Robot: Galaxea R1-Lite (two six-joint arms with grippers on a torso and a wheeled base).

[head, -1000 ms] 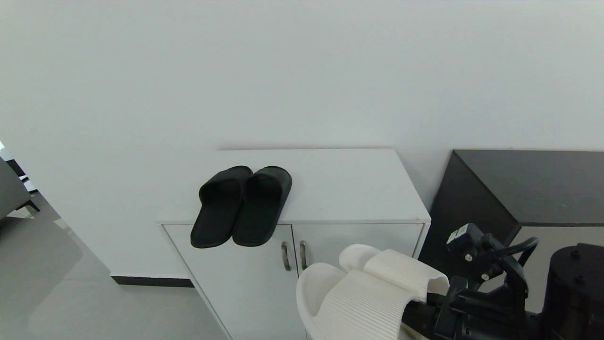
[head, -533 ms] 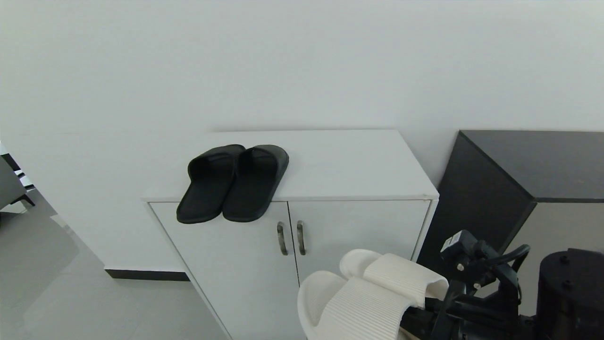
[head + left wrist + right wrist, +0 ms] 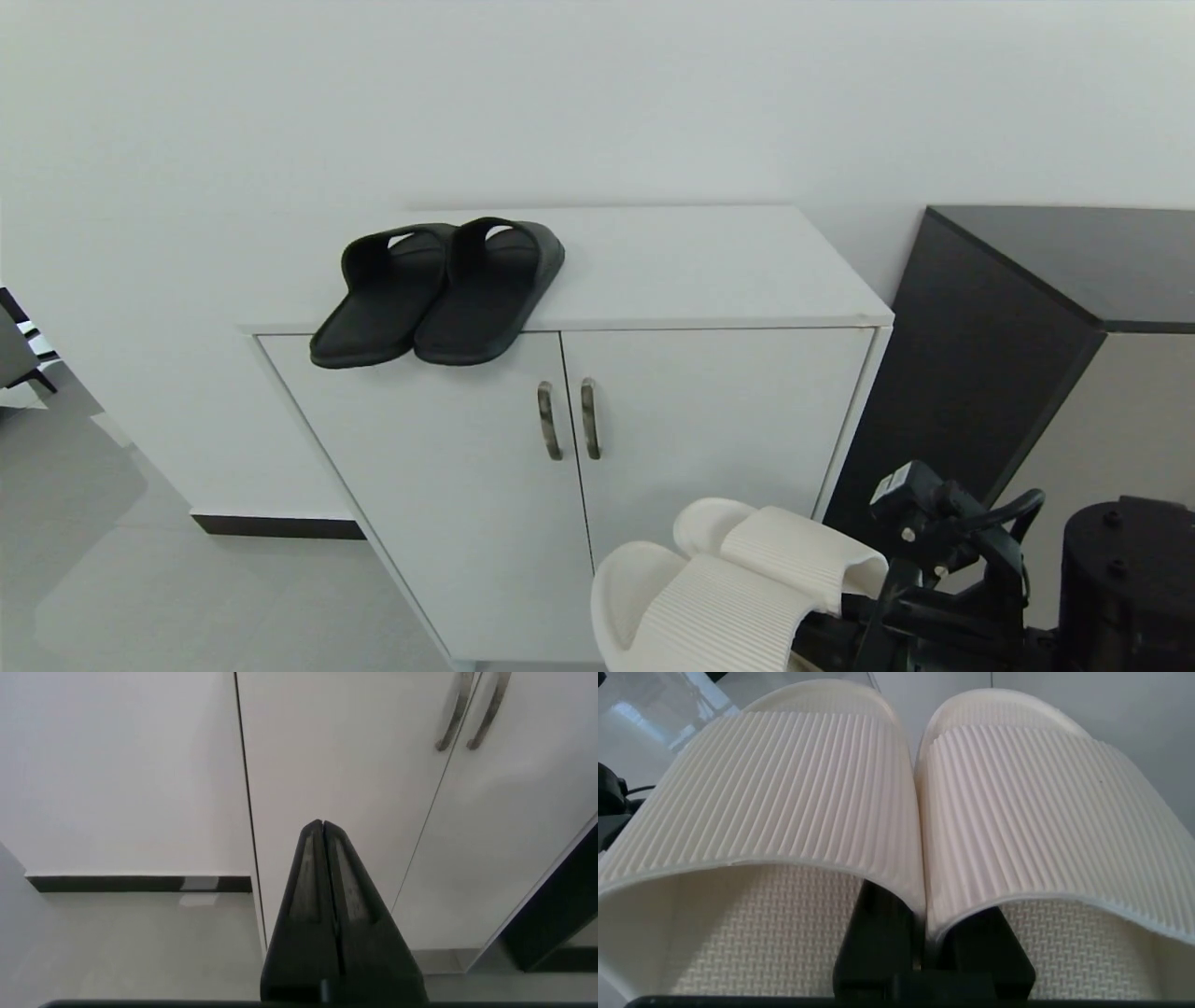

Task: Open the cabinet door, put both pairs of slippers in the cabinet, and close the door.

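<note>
Right gripper [image 3: 845, 605]: clamped on the white slippers [image 3: 738, 588]. In the right wrist view the black fingers [image 3: 878, 924] sit one inside each shoe, pinching their inner sides together. The pair is side by side with the ribbed straps up. It hangs low in front of the cabinet [image 3: 709, 271], before the right door [image 3: 709, 420], with a gap between slippers and door.

Left gripper [image 3: 323, 859]: fingers pressed flat together, nothing between them. It points at the lower part of the left door [image 3: 346, 747], not touching it.

Both doors are shut. The two handles [image 3: 549, 421] are vertical bars just beside each other at the centre seam.

Black slippers [image 3: 439, 289] lie on the cabinet top at its left end, touching each other. Their toes point toward the wall [image 3: 597, 93] and their heels overhang the front edge above the left door.

A dark unit [image 3: 962, 373] stands just to the right of the cabinet, against the same wall. The floor [image 3: 140, 579] is grey, and a black skirting strip [image 3: 275, 527] runs along the wall base left of the cabinet.
</note>
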